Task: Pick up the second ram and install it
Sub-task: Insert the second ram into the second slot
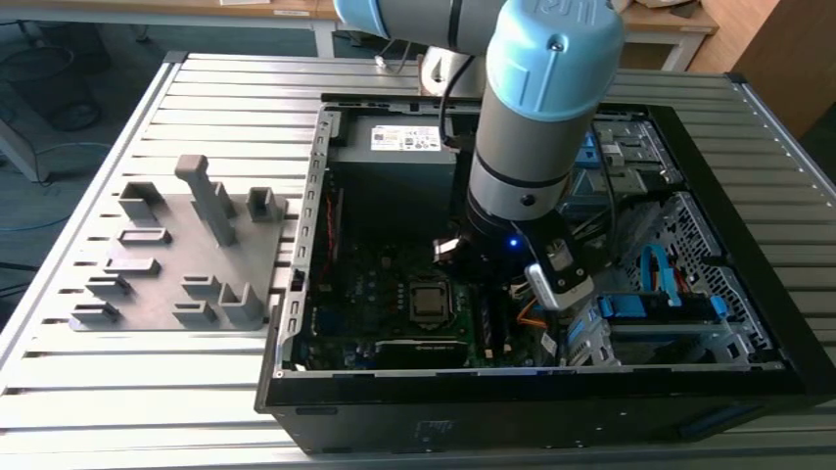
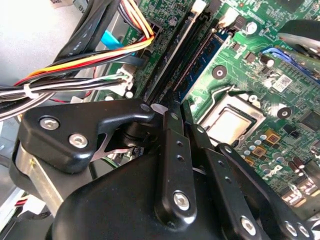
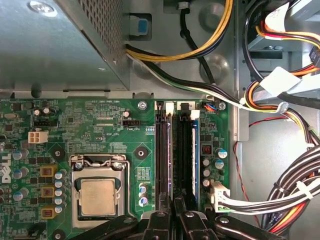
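Note:
My gripper (image 1: 487, 279) is down inside the open computer case (image 1: 298, 294), over the memory slots (image 3: 163, 150) to the right of the processor socket (image 3: 98, 196). In both wrist views the black fingers (image 3: 159, 217) are drawn close together, shut on a thin dark strip seen edge-on, the second ram (image 3: 173, 165). It runs along the slots, right at the board. The gripper (image 3: 173, 212) grips it at one end. Another dark memory strip (image 2: 202, 62) with a blue-green edge sits in the neighbouring slot (image 3: 194, 160). In the second wrist view the gripper (image 2: 170, 112) is just above the slots.
A grey plastic fixture (image 1: 183, 264) with upright ribs lies on the slatted table at the exterior view's left. Bundled cables (image 3: 295, 195) run close beside the slots. The power supply box (image 3: 60, 45) and drive bays (image 1: 653, 294) crowd the case.

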`<state>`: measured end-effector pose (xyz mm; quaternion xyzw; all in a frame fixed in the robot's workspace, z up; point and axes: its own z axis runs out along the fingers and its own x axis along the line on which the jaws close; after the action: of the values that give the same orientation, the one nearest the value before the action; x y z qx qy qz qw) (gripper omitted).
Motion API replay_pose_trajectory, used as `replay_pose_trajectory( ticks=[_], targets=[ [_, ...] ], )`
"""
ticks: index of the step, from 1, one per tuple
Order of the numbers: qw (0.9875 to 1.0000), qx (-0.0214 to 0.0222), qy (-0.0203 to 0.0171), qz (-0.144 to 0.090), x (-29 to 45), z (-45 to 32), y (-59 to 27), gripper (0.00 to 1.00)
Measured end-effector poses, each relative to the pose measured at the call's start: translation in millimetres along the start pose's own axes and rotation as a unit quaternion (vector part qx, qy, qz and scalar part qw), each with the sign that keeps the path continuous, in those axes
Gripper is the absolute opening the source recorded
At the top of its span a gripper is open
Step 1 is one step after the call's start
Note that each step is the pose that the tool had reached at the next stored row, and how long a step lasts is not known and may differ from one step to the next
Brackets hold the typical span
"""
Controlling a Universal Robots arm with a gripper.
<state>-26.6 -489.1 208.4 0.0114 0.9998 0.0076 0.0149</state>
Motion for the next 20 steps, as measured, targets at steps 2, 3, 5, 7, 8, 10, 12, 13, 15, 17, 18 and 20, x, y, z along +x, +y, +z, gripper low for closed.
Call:
replay_pose_trajectory(
  ticks=[2, 3, 5, 7, 8, 10, 12, 13, 15, 17, 18, 20],
  targets=[
    [1.0, 0.0001, 0.0, 0.0, 0.0, 1.1, 0.0, 0.14],
    [1.0, 0.0, 0.0, 0.0, 0.1, 1.7, 0.0, 0.14],
    [1.0, 0.0001, 0.0, 0.0, 0.0, 1.7, 0.0, 0.14],
    [1.0, 0.0001, 0.0, 0.0, 0.0, 1.9, 0.0, 0.14],
    [1.0, 0.0001, 0.0, 0.0, 0.0, 1.9, 0.0, 0.14],
    [1.0, -0.0002, -0.0001, 0.0, 0.0, 2.2, 0.1, 0.15],
    [1.0, -0.0001, -0.0001, 0.0, 0.0, 2.2, 0.0, 0.21],
    [1.0, 0.0, 0.0, 0.0, 0.0, 2.2, 0.0, 0.27],
    [1.0, 0.0001, 0.0, 0.0, 0.1, 2.2, 0.0, 0.33],
    [1.0, 0.0001, 0.0, 0.0, 0.1, 2.3, 0.0, 0.33],
    [1.0, 0.0001, 0.0, 0.0, 0.1, 2.1, 0.0, 0.33],
    [1.0, 0.0, -0.0001, 0.0, -0.1, -1.6, 0.0, 0.33]
  ],
)
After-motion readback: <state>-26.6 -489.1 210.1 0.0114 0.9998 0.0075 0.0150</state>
